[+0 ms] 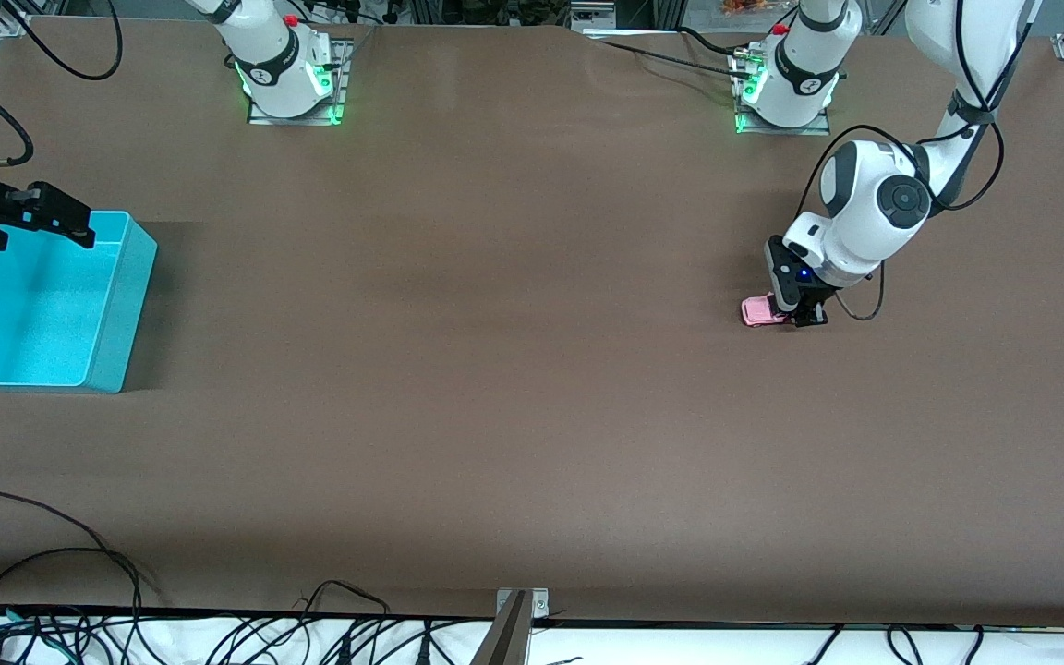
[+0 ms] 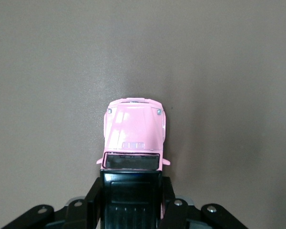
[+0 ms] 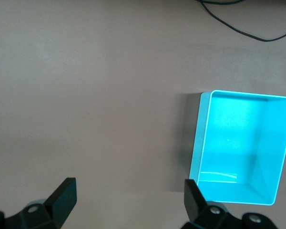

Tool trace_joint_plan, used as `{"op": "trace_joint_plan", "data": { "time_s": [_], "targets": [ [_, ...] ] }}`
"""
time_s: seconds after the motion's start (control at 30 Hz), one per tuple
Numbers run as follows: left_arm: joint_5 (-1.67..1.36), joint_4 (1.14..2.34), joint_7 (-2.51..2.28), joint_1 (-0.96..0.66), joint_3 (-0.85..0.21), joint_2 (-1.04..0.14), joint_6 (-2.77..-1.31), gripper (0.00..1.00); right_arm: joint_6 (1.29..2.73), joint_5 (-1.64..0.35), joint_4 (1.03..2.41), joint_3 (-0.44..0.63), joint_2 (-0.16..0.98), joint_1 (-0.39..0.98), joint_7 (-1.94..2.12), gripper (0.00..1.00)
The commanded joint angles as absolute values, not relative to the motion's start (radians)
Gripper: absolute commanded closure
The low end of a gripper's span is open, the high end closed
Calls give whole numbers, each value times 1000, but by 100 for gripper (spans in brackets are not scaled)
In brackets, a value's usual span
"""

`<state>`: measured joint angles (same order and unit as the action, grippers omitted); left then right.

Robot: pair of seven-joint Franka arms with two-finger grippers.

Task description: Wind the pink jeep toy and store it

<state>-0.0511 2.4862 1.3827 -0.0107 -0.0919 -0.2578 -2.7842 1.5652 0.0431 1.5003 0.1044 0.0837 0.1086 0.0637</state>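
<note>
Fingers (image 2: 96, 198) clamped on pink jeep toy (image 2: 134, 131)

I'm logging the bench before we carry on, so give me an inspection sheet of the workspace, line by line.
Surface: brown table, bare across the middle.
Job's things: pink jeep toy on the table toward the left arm's end; turquoise bin toward the right arm's end, nothing in it.
Clutter: nothing seen.
Grippers: left claw shut on the jeep's black roof at table level; right claw open, waiting above the table beside the bin.
Cables: black loops along the table's nearest edge.
Surroundings: both arm bases lit green.
</note>
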Motion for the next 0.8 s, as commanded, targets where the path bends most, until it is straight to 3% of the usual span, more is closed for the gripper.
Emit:
{"op": "trace_joint_plan", "data": {
  "time_s": [0.0, 0.77],
  "targets": [
    [8, 2465, 1382, -3, -77, -327, -2784, 100, 1566, 52, 1489, 106, 84, 112, 64, 0],
    [43, 2465, 1597, 3, 100, -360, -2784, 100, 1566, 52, 1489, 106, 84, 112, 64, 0]
  ]
}}
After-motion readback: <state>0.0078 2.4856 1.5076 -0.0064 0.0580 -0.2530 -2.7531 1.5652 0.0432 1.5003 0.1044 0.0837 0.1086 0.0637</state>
